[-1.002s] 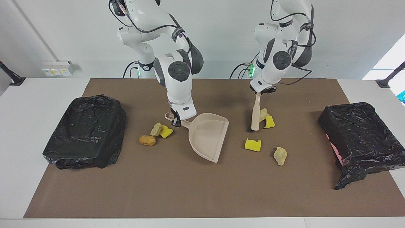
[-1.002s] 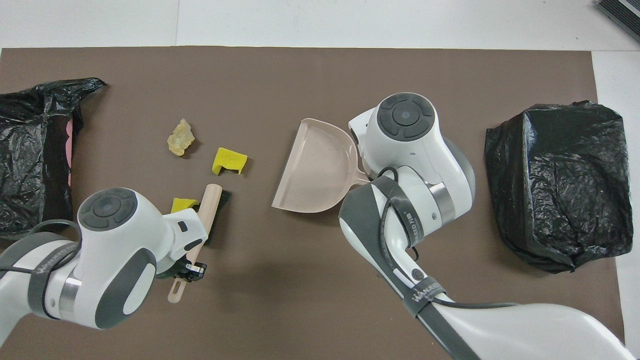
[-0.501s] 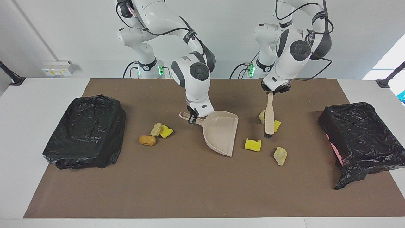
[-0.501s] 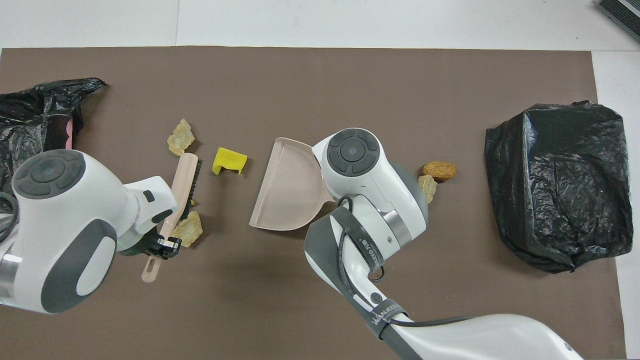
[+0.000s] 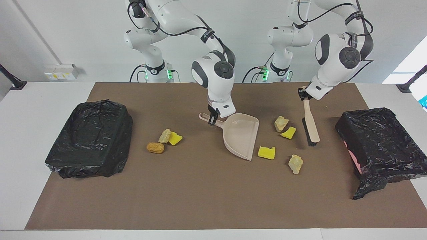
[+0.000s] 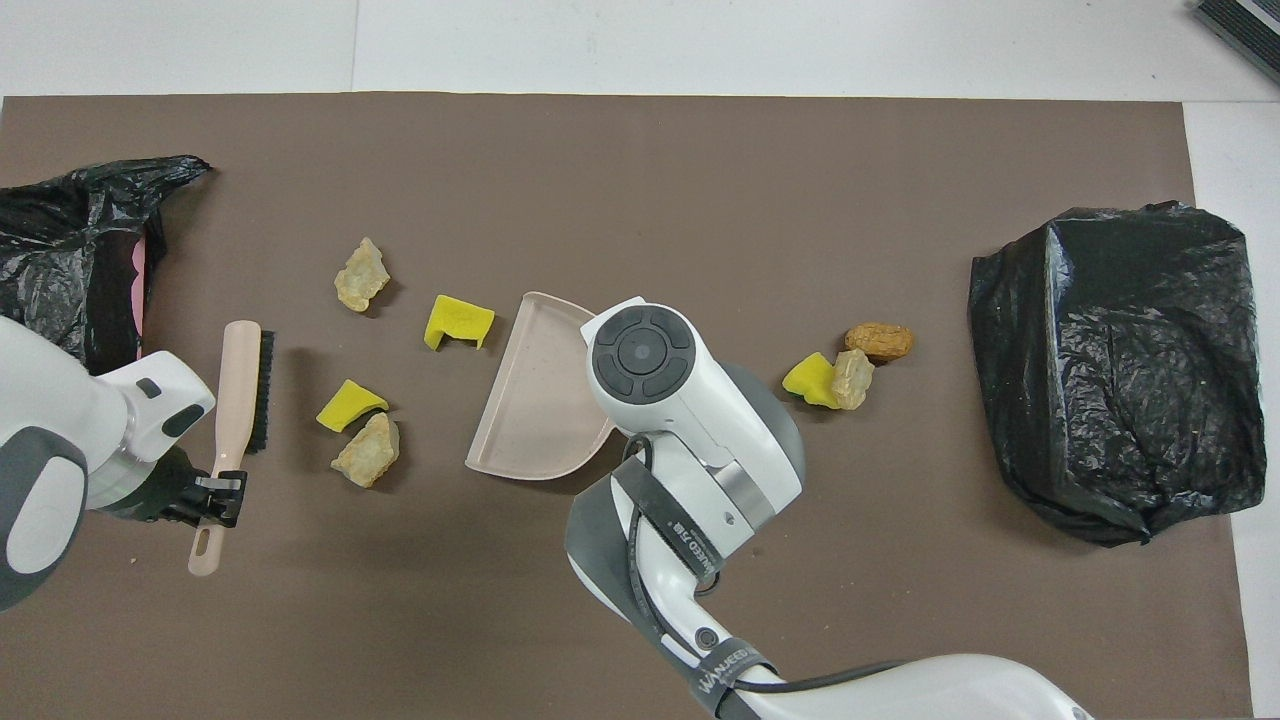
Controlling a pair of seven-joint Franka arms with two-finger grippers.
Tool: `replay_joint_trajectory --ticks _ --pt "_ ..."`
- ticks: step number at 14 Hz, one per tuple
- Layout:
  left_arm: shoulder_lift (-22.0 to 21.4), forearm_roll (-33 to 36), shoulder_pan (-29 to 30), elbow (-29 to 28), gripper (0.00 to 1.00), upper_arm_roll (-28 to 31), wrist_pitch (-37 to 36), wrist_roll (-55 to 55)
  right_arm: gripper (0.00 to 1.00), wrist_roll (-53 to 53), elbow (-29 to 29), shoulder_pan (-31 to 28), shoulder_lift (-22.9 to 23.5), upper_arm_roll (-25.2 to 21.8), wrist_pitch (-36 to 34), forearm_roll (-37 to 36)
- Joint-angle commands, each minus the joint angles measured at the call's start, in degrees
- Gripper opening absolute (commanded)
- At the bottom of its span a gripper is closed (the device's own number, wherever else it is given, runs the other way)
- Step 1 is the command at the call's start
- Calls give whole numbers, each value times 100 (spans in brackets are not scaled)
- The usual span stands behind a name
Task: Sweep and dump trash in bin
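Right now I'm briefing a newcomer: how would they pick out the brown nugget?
Start at the closed black bag-wrapped bin at the right arm's end. The brown bread-like nugget lies between it and the beige plastic dustpan, the only brown piece beside a yellow and a pale one.

You've got two high, distant cams: facing one looks across the table at both arm bases; overhead sits above the robots, aimed steeply down. Half a turn apart, sharing the brown mat point(image 5: 213, 200) point(image 6: 640, 150).
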Motion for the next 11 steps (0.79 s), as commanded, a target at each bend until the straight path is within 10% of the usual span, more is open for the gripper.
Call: replay_joint_trajectory --ticks 1,11 --pt "-317 99 -48 -594 0 -103 405 -810 0 -92 -115 -30 26 29 197 -68" --pt "-204 -1034 -1559 -1422 0 -147 1370 -2613 0 -171 -142 -92 35 29 250 -60"
